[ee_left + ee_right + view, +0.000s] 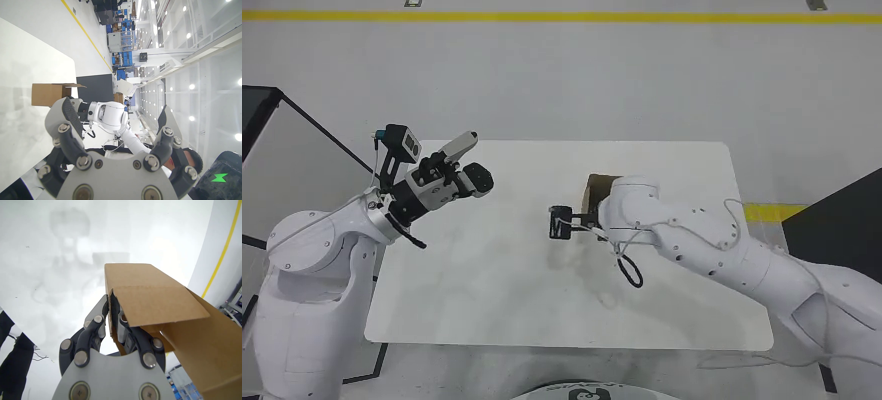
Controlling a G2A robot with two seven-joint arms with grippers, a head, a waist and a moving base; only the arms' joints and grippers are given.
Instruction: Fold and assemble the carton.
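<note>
A brown carton [151,291] is held above the white table [542,290], its top flaps open. My right gripper [111,308] is shut on the edge of one carton flap, with the corrugated edge pinched between its pads. In the top view the right arm [662,220] lies over the carton [596,186] and hides most of it. My left gripper [117,115] is open and holds nothing. It is raised above the table's left side [460,150], well apart from the carton [47,94].
A black panel [257,110] stands off the table's left edge and another dark panel [842,215] off its right edge. A yellow line [562,16] runs along the floor beyond the table. Bare table surface lies between the two arms.
</note>
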